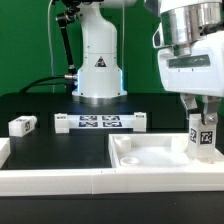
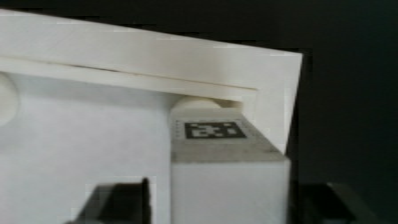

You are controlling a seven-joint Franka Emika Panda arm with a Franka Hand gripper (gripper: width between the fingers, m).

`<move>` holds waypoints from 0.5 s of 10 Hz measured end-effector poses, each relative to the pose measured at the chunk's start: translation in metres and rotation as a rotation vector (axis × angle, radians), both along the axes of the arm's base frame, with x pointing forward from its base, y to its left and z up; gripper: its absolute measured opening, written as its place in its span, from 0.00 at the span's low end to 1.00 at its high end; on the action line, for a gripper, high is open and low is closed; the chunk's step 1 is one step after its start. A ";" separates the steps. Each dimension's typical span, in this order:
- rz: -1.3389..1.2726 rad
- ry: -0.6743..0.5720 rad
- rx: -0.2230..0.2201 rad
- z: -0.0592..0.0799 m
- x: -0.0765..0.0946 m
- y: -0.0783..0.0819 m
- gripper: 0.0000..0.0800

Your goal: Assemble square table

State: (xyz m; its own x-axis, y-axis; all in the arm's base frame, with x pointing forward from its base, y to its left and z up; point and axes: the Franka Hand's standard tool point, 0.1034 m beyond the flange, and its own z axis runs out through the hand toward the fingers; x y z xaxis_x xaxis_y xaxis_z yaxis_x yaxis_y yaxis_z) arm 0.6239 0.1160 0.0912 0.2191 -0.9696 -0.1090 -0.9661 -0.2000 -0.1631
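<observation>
My pincer (image 1: 201, 120) straddles an upright leg (image 1: 203, 142) standing in a corner of the tabletop (image 1: 140, 155). I cannot tell whether my fingers press it or stand clear. A second leg (image 1: 21, 125) lies on the desk (image 1: 40, 108), well apart from the tabletop.

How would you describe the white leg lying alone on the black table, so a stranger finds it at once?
Start at the marker board, the flat tagged strip before the robot's white base. Move along the black table toward the exterior view's left to a small white block lying flat. Unlike the other leg, upright on the tabletop at the hand, it lies alone.
</observation>
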 end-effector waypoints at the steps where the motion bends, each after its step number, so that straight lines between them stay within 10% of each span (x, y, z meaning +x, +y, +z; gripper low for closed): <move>1: 0.061 -0.008 -0.008 0.000 0.000 0.002 0.67; 5: 0.452 -0.064 -0.060 -0.001 -0.001 0.008 0.80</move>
State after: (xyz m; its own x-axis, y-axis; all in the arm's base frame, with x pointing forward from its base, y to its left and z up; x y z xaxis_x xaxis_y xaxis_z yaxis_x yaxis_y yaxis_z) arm 0.6226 0.1239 0.0904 0.6264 -0.7790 -0.0282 -0.7678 -0.6103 -0.1953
